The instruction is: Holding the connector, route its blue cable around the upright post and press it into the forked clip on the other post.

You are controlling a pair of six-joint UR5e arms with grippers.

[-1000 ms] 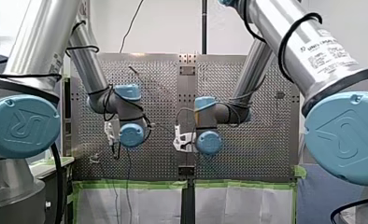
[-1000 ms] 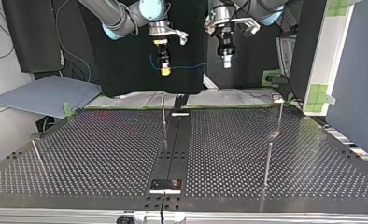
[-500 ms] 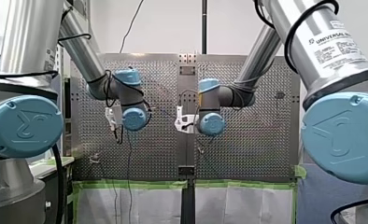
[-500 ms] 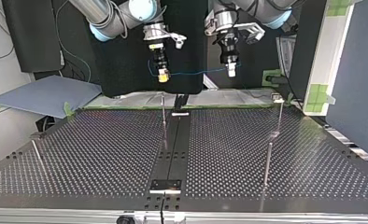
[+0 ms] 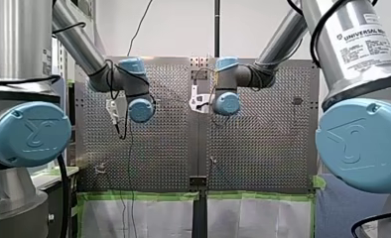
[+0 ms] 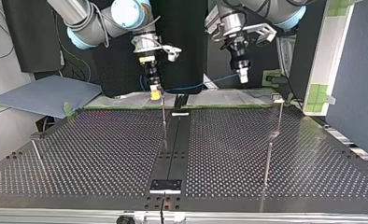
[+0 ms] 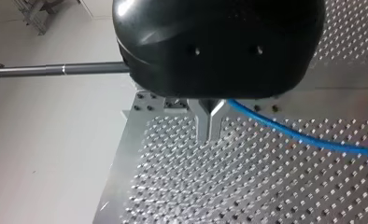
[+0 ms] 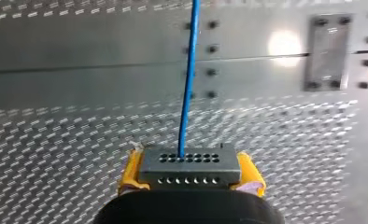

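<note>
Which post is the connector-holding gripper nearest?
The thin post beside the black centre strip; my right gripper hangs close by its top, the others stand far aside.

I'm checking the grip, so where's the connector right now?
The connector is clamped between the yellow pads of my right gripper, blue cable leaving its face. In the top view it hangs left of centre, by the middle post's top.

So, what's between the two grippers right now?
Only the blue cable, sagging slightly from the connector in my right gripper across to my left gripper. The top view shows it.
</note>
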